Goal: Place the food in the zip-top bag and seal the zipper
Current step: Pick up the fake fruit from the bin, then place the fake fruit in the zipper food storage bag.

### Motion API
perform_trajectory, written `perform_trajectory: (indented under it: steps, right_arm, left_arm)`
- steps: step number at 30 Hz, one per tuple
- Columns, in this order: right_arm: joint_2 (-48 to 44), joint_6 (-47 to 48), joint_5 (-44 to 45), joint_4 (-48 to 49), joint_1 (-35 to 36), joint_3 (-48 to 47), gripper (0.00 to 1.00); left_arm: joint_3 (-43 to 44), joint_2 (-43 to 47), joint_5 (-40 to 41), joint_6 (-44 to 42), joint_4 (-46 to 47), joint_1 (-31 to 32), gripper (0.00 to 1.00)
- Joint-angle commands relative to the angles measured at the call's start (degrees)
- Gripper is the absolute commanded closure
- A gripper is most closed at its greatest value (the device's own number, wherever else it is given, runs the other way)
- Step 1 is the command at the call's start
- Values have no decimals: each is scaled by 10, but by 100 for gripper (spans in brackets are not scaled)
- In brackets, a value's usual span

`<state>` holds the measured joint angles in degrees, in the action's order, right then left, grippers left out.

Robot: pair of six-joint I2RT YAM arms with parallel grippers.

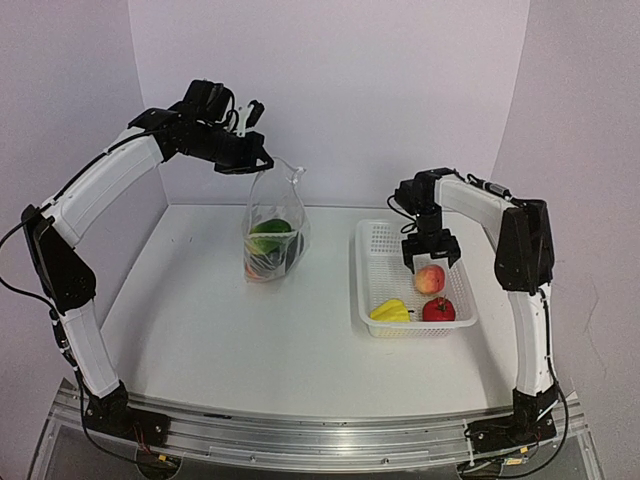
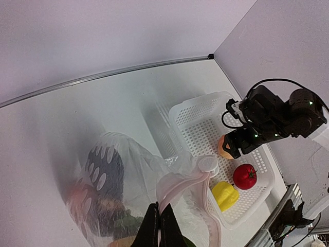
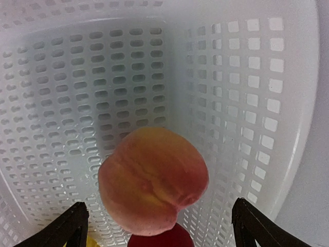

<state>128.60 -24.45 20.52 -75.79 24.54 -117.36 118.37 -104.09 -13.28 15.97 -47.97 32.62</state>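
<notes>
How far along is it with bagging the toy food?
Some food already sits in the bag, which the shut left gripper holds up by its top. The open right gripper hangs over the peach in the basket. Peach, pepper and tomato remain; the zipper is not yet sealed.

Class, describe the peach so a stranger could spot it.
Find the white basket on the right. Three toys sit in it; the peach is the pink-orange one under the right end effector, not the yellow pepper or red tomato.
</notes>
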Motion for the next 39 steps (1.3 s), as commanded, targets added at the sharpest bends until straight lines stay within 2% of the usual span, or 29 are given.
perform_trajectory:
  steps: [1, 7, 13, 19, 23, 28, 32, 39]
  right_arm:
    - [36, 3, -23, -10, -14, -6, 9]
    - [48, 7, -56, 24, -21, 5, 18]
    - [40, -4, -70, 27, -20, 18, 43]
    - [2, -6, -75, 26, -20, 21, 62]
    - [-52, -14, -88, 25, -15, -3, 72]
    - [-126, -9, -123, 46, 36, -102, 79]
    - [-196, 29, -151, 193, 129, -110, 82]
    - [-263, -55, -246, 551, 213, 44, 94]
  left_arm:
    - [2, 28, 4, -8, 20, 0, 100]
    - [2, 27, 6, -9, 21, 0, 100]
    - [6, 24, 8, -12, 20, 0, 100]
    - [7, 20, 7, -12, 20, 0, 100]
    - [9, 19, 5, -12, 20, 0, 100]
    - [12, 16, 4, -11, 20, 1, 100]
    - [16, 14, 4, -12, 20, 1, 100]
    - [15, 13, 0, -12, 22, 1, 100]
